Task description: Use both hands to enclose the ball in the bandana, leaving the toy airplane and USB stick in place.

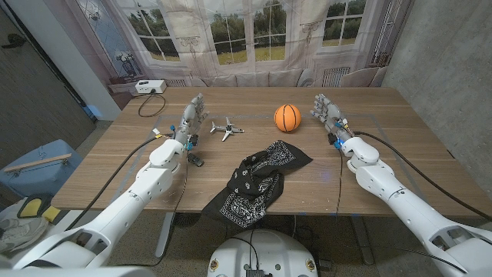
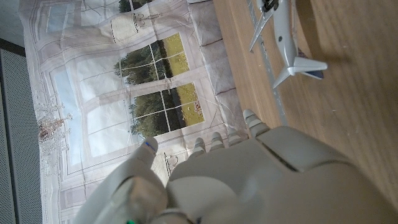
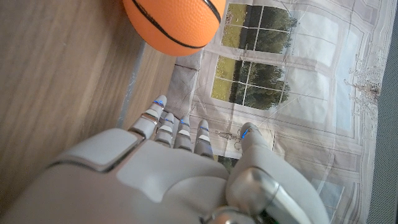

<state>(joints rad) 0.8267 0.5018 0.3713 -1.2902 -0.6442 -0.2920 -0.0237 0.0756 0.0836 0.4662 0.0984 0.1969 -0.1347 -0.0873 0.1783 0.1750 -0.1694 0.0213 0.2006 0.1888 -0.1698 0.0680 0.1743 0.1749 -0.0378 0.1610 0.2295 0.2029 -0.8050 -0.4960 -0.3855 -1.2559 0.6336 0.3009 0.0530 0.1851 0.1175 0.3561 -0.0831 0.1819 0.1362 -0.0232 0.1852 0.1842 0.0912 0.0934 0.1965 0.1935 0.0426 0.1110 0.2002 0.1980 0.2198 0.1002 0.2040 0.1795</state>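
A wooden table carries an orange ball near its far middle, a small toy airplane well to the ball's left, a crumpled black patterned bandana at the near edge, partly hanging over it, a small dark USB stick left of the bandana

Matt wooden table, cloth bandana, pebbled ball

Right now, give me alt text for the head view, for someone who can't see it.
A crumpled black paisley bandana lies on a wooden table, with an orange basketball-patterned ball and white toy airplane beyond it. The left hand and right hand wait open, holding nothing.
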